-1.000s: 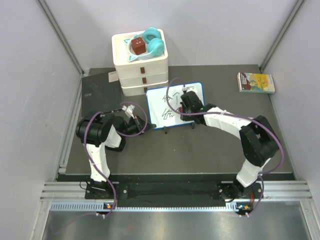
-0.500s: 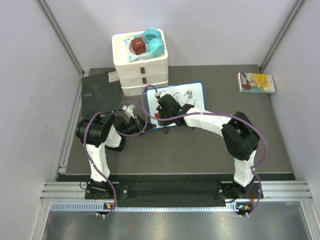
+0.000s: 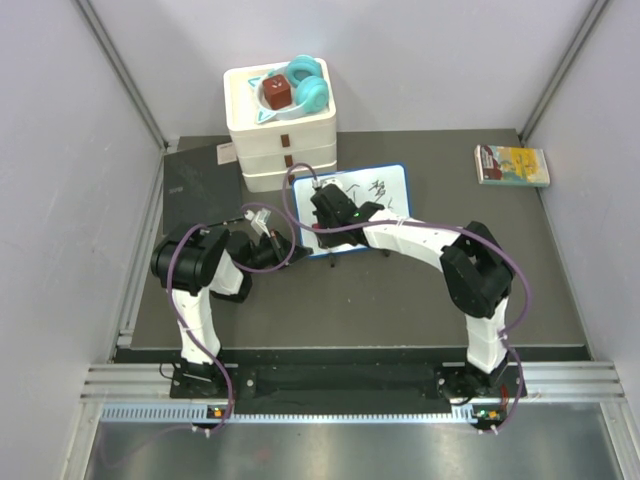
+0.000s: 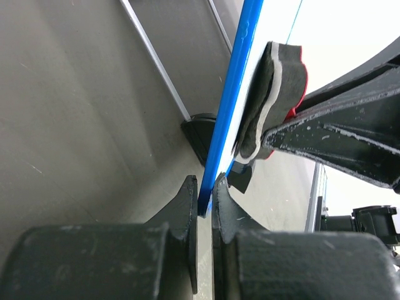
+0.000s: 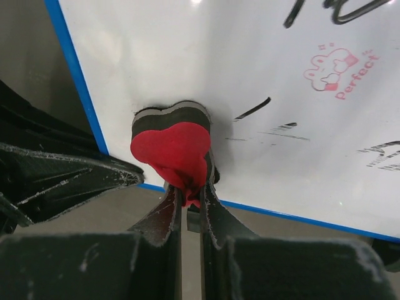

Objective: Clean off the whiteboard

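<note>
Steadies the whiteboard [image 5: 187,56] with the left end effector [image 4: 204,194] clamped on its frame, pressing the eraser [image 5: 172,147] pinched in the right end effector [image 5: 187,194] against its face.

- The right arm [image 3: 415,237] covers the left part of the white, blue-framed whiteboard [image 3: 395,200].
- Some black pen marks [image 5: 294,17] run off the top edge of the right wrist view.

The whiteboard [image 5: 187,75] is smooth and glossy, its frame [image 4: 236,75] blue plastic. The eraser [image 5: 172,150] looks like red foam over dark felt. The table [image 3: 350,300] is matt grey.
</note>
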Robot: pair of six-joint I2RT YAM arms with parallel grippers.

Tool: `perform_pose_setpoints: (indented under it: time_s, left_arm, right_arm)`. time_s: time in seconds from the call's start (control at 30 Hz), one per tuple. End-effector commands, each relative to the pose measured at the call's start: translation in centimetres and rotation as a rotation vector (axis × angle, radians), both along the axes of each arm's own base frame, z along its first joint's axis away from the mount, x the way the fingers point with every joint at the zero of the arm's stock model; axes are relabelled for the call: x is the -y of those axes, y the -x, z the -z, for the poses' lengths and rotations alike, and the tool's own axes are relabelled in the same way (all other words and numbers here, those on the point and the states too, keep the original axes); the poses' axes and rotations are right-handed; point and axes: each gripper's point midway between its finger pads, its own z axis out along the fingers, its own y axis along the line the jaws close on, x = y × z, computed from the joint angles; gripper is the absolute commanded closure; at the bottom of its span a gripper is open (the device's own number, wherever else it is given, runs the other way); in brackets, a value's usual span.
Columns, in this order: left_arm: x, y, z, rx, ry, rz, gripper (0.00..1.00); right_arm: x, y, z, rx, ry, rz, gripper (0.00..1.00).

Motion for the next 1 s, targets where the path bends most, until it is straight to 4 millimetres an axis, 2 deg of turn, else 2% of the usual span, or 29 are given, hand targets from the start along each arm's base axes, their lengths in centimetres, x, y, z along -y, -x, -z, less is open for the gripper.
perform_pose_setpoints:
  time_s: [0.0, 0.27, 0.6, 0.8, 0.97]
  left_arm:
    - [-1.8, 1.6, 6.0, -0.235, -0.123, -0.096, 1.0]
    - [-1.8, 1.6, 5.9, -0.231, -0.119, -0.092, 1.0]
    - [-1.8, 1.7, 5.9, -0.227, -0.12, -0.091, 1.0]
    - [-1.8, 1.7, 5.9, -0.226, -0.12, -0.09, 1.0]
    - [-1.8, 1.8, 5.9, -0.227, -0.122, -0.091, 1.0]
  right_arm:
    - [6.0, -5.5, -1.3, 0.154, 0.049, 0.25, 1.0]
    - [12.7, -6.5, 0.3, 0.161, 0.083, 0.402, 1.0]
    - [19.6, -7.7, 0.6, 0.141, 0.09, 0.563, 1.0]
    - [22.8, -8.0, 0.4, 0.126, 0.077, 0.626, 1.0]
    - [23.9, -7.9, 0.9, 0.105, 0.063, 0.636, 1.0]
